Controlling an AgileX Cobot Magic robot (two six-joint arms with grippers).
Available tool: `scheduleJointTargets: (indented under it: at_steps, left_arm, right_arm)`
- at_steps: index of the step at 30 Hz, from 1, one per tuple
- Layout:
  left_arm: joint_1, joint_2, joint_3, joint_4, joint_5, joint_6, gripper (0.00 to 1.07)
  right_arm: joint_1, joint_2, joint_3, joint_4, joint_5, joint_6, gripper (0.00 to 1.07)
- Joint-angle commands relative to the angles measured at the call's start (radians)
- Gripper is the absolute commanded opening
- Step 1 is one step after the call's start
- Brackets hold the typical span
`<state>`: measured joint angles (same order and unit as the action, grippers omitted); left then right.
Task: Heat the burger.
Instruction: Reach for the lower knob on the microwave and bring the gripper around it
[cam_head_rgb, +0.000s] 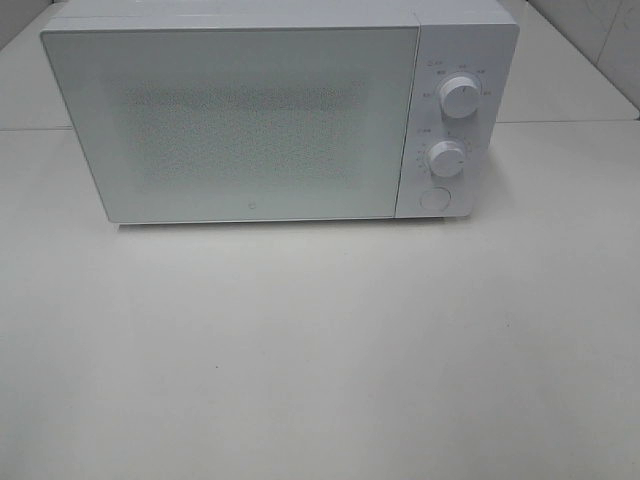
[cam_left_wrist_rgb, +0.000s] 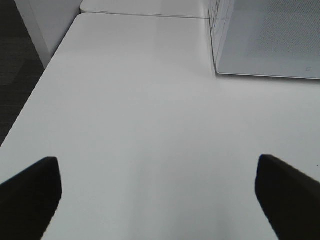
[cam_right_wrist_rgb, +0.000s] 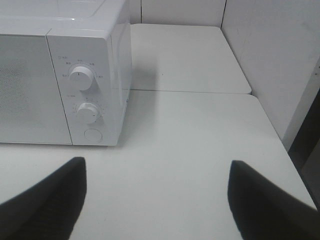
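The burger is out of view in every frame. A white microwave (cam_head_rgb: 260, 120) stands at the back of the table with its door shut; its corner shows in the left wrist view (cam_left_wrist_rgb: 270, 40) and its control side in the right wrist view (cam_right_wrist_rgb: 65, 75). My left gripper (cam_left_wrist_rgb: 159, 200) is open above bare tabletop, left of the microwave, with nothing between its black fingers (cam_left_wrist_rgb: 30, 192). My right gripper (cam_right_wrist_rgb: 157, 200) is open too, over the table in front of the microwave's right side, holding nothing. Neither gripper shows in the exterior high view.
The microwave's panel carries two white knobs (cam_head_rgb: 458, 98) (cam_head_rgb: 447, 158) and a round button (cam_head_rgb: 434, 197). The white table (cam_head_rgb: 320, 350) ends in a left edge (cam_left_wrist_rgb: 30, 110) over dark floor. A white wall (cam_right_wrist_rgb: 280, 55) rises along the right side.
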<state>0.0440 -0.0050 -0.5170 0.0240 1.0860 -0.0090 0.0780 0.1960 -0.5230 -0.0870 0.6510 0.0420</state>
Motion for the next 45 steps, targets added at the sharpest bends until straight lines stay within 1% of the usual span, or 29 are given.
scheduleJointTargets:
  at_steps: [1,2,8,17,21,23,24,26,31,40,42,44,45]
  left_arm:
    - [0.003,-0.012,0.003,-0.001,-0.016,-0.004,0.98]
    - [0.003,-0.012,0.003,-0.001,-0.016,-0.004,0.98]
    - [0.003,-0.012,0.003,-0.001,-0.016,-0.004,0.98]
    - [0.003,-0.012,0.003,-0.001,-0.016,-0.004,0.98]
    - [0.003,-0.012,0.003,-0.001,-0.016,-0.004,0.98]
    - [0.003,-0.012,0.003,-0.001,-0.016,-0.004,0.98]
    - [0.003,-0.012,0.003,-0.001,-0.016,-0.004,0.98]
    - [0.003,-0.012,0.003,-0.001,-0.016,-0.004,0.98]
    - [0.003,-0.012,0.003,-0.001,-0.016,-0.004,0.98]
    - [0.003,-0.012,0.003,-0.001,-0.016,-0.004,0.98]
    - [0.003,-0.012,0.003,-0.001,-0.016,-0.004,0.98]
    - [0.003,-0.012,0.003,-0.001,-0.016,-0.004,0.98]
    - [0.003,-0.012,0.003,-0.001,-0.016,-0.004,0.98]
  right_arm:
    - [-0.007,0.053,-0.009,-0.001,-0.072,0.002,0.77]
    - [-0.007,0.082,-0.009,0.0,-0.108,0.002,0.77]
    - [-0.007,0.14,-0.009,0.0,-0.206,0.002,0.77]
    - [-0.007,0.241,-0.009,0.0,-0.295,0.002,0.77]
    - [-0.007,0.327,-0.009,-0.005,-0.372,0.002,0.76]
    - [-0.007,0.342,-0.009,-0.006,-0.381,0.002,0.76]
    - [-0.007,0.381,-0.009,-0.005,-0.41,0.002,0.76]
    - [-0.007,0.396,-0.009,-0.004,-0.421,0.002,0.76]
    - [-0.007,0.514,-0.009,-0.004,-0.545,0.002,0.76]
    - [-0.007,0.601,-0.009,-0.013,-0.651,0.001,0.76]
    - [-0.007,0.651,-0.009,-0.066,-0.716,0.007,0.76]
    - [-0.007,0.665,-0.009,-0.079,-0.733,0.013,0.76]
    - [-0.007,0.692,-0.009,-0.101,-0.782,0.031,0.77]
